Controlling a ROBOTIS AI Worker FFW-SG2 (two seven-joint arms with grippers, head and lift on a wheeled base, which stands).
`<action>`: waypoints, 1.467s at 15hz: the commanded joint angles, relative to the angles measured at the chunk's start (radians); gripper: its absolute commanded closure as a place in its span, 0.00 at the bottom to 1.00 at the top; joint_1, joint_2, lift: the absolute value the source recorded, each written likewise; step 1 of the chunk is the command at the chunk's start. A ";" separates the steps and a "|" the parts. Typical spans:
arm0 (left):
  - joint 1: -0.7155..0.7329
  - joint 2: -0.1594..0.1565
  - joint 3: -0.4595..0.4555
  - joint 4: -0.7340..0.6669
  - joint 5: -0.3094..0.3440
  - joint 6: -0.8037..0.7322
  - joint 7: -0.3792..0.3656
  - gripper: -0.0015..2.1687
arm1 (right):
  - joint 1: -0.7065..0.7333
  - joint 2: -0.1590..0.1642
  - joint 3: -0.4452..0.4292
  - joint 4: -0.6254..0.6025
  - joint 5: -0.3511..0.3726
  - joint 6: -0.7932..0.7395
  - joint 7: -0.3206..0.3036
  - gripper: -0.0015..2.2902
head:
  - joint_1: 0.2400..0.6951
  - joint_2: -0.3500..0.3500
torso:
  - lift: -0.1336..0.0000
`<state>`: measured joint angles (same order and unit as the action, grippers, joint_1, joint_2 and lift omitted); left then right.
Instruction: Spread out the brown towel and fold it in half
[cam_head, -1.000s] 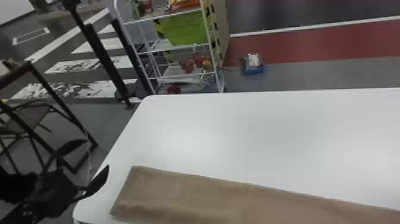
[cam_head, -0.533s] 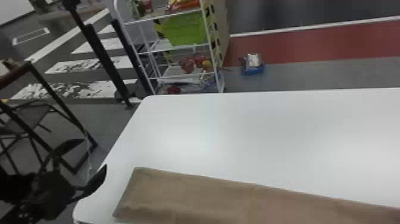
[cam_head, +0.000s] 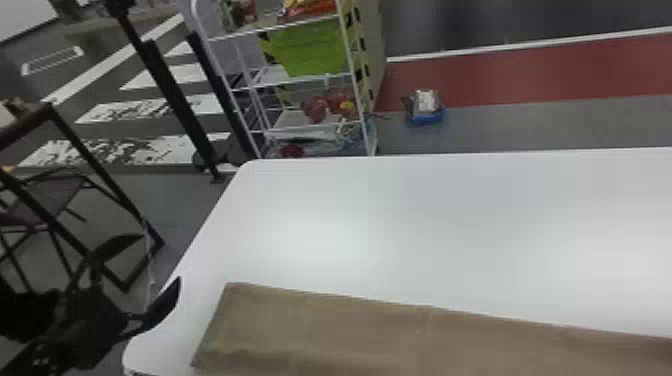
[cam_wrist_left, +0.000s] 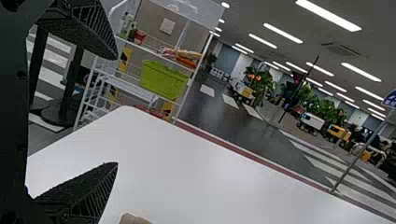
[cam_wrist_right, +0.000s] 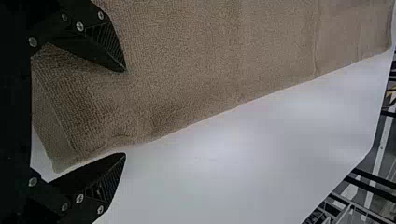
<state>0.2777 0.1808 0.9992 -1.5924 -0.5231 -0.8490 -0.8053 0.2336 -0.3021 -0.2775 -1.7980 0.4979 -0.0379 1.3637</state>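
Right between the two fingers of the right pincer (cam_wrist_right: 125, 112) is one edge of the brown towel (cam_wrist_right: 210, 51), so that's where I'd look first. That pincer is spread wide and isn't clamped on anything: one finger (cam_wrist_right: 100, 44) is over the cloth, the other (cam_wrist_right: 102, 177) past its edge. Can't tell if either one's touching.

The left pincer (cam_head: 161, 258) is wide open too, nothing in it, out by the table (cam_head: 450, 210) edge, with the towel's far left end just off to its inner side. From there the towel runs away toward the right pincer's side in one long flat strip, pretty smooth apart from a few ripples and creases.

My guess is we're at lining up a grab on that edge. Get the fingers low and square to it, pinch only a small bit, and check whether you've caught one layer or two. Lift gently, keep the strip straight, and lay it down slowly. Rush it and the corner'll probably bunch or the whole thing'll skid.
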 joint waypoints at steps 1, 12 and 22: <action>0.002 -0.001 0.003 0.000 0.000 -0.001 0.000 0.04 | -0.011 0.000 0.004 0.005 0.010 0.004 0.003 0.12 | 1.00 1.00 | 0.00; 0.018 0.002 0.018 0.006 0.017 -0.032 -0.006 0.04 | -0.030 -0.002 -0.075 -0.063 -0.041 0.056 0.003 0.12 | 1.00 0.99 | 0.00; 0.031 -0.001 0.013 0.015 0.032 -0.051 -0.005 0.04 | -0.112 -0.022 -0.080 0.123 0.034 -0.006 0.003 0.12 | 1.00 0.89 | 0.00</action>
<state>0.3075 0.1794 1.0089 -1.5797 -0.4995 -0.8986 -0.8091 0.1329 -0.3221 -0.3561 -1.6926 0.5321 -0.0354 1.3637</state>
